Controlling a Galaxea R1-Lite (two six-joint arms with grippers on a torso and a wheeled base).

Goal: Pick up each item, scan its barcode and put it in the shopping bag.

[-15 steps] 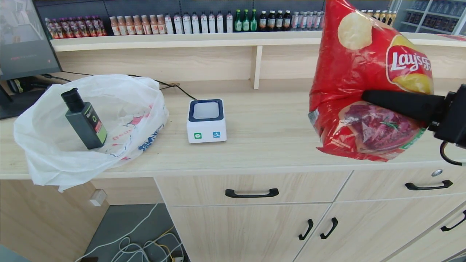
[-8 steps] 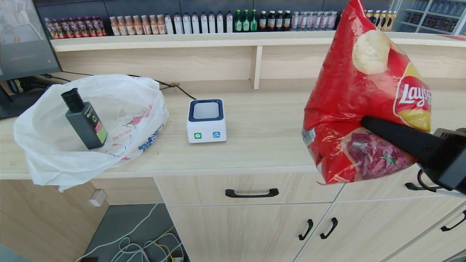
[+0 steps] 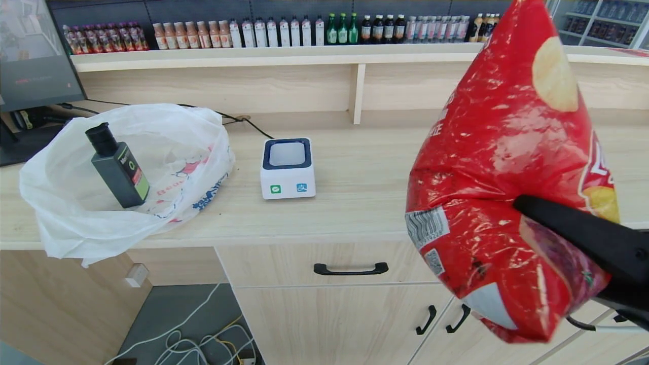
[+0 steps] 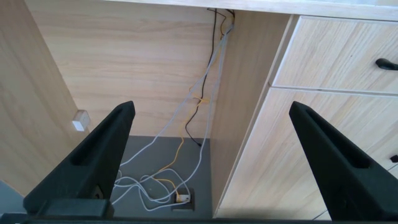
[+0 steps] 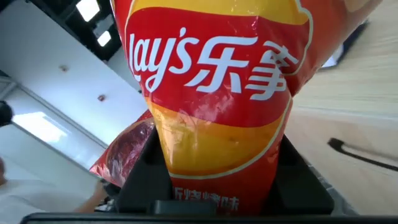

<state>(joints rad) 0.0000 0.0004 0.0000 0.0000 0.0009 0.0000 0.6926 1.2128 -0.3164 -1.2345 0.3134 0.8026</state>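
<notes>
Your right pincer (image 3: pixel 530 207) grips the chip bag (image 3: pixel 487 167) aloft, its barcode (image 3: pixel 425 226) facing the scanner's (image 3: pixel 287 167) side, presumably for reading (your left pincer (image 4: pixel 211 162) hangs released).

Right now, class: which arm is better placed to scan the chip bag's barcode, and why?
Right. The right tool grips the chip bag, held up right of the scanner with its barcode visible; the left tool hangs open and empty below the counter.

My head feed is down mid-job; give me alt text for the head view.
The right tool grips a red crisp bag raised right of the white scanner, barcode showing low on its left side. Farther left, a white shopping bag on the counter holds a dark bottle.
</notes>
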